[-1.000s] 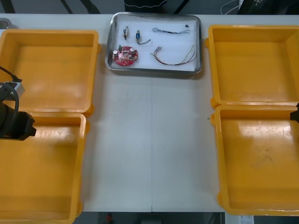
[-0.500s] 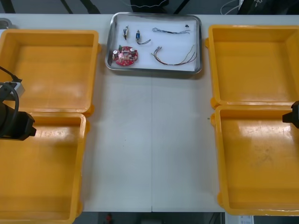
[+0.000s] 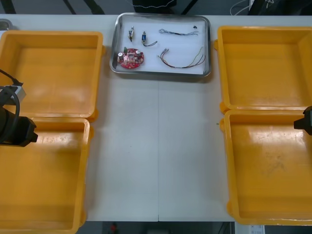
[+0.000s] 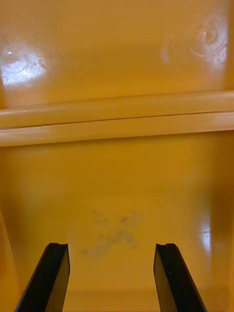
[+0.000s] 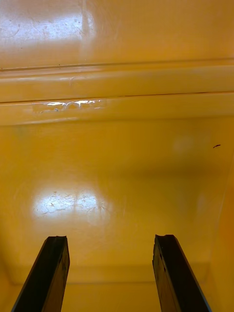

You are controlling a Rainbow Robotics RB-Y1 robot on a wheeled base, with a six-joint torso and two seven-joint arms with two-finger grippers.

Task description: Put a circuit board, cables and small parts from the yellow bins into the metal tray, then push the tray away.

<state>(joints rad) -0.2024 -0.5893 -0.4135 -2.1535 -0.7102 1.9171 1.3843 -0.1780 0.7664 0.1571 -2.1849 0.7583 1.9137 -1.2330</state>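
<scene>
The metal tray point(image 3: 161, 73) is being shown at the far edge of the table point(image 3: 156, 146), long axis running left to right, carrying the red circuit board point(image 3: 130, 58), cables point(image 3: 183, 60) and small metal parts point(image 3: 131, 34). The left gripper point(image 5: 111, 245) and right gripper point(image 4: 111, 247) are being held open, empty, over the near yellow bins point(image 3: 44, 185). The task is being judged finished; only parking is being called for.

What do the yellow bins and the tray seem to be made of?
Yellow bins: probably moulded plastic with a glossy finish. They show soft light reflections, rounded rims and fine scuffs on the floor.
Metal tray: likely steel. Its shiny rolled rim mirrors the light, and its inside looks white, perhaps a liner or coating.
</scene>
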